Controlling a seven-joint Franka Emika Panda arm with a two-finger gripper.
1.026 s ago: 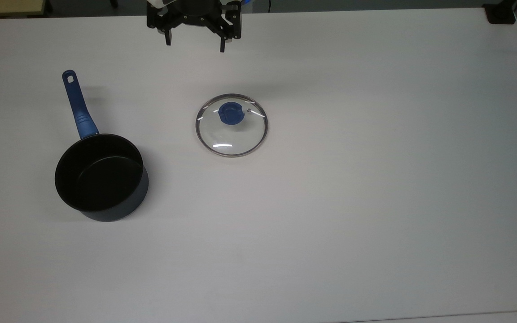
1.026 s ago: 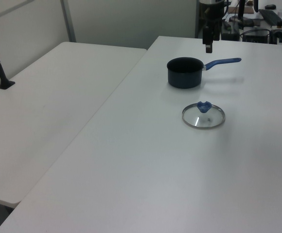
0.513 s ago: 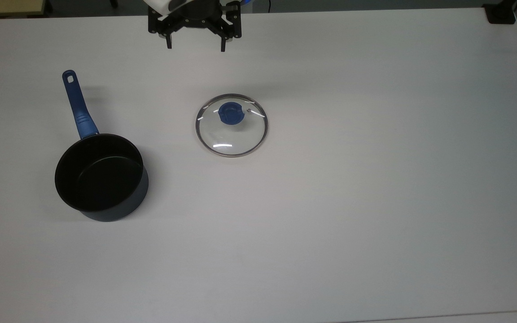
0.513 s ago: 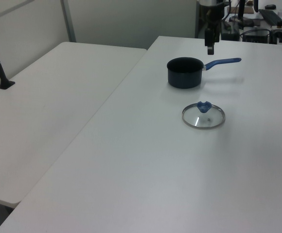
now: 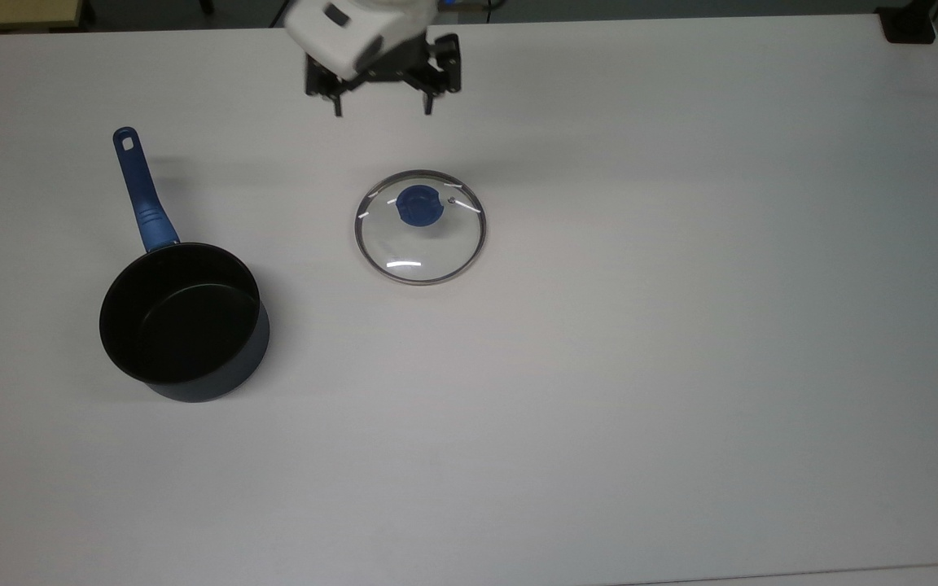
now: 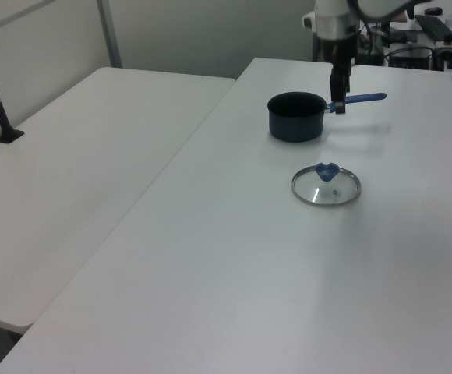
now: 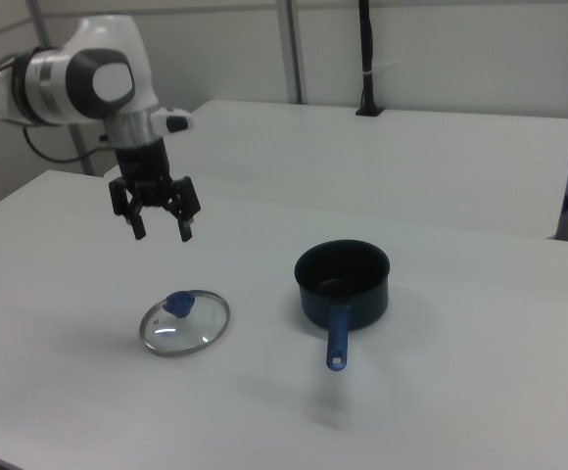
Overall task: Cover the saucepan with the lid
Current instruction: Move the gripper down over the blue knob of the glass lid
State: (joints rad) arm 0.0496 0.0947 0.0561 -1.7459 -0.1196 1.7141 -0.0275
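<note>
A plain white counter point(image 5: 640, 366) carries the items; in the left view a second white table point(image 6: 78, 171) adjoins it on the left view's left, with pale partition walls behind.

Nearest in the top view, towards the top view's left, stands the small round saucepan point(image 5: 184, 321), black inside and dark blue-grey outside, upright and uncovered. Its long blue handle point(image 5: 142, 191) with a hole at the end points away towards the top view's upper edge. In the right view the saucepan point(image 7: 343, 284) sits on the right view's right, handle towards the camera.

Further back, towards the top view's centre, the round clear glass lid point(image 5: 420, 227) with thin metal rim lies flat on the counter, blue knob point(image 5: 420, 205) uppermost. It is well apart from the saucepan. The right view shows the lid point(image 7: 184, 322) to the left of the pan; the left view shows the lid point(image 6: 326, 186) nearer the camera than the pan point(image 6: 296, 116).

Farthest back, the black gripper point(image 5: 382, 108) on a white arm point(image 7: 78, 73) hangs above the counter, clear of the lid and beyond it. In the right view the gripper point(image 7: 163, 235) points downward, raised above the lid. The jaws stand spread apart, holding nothing.
</note>
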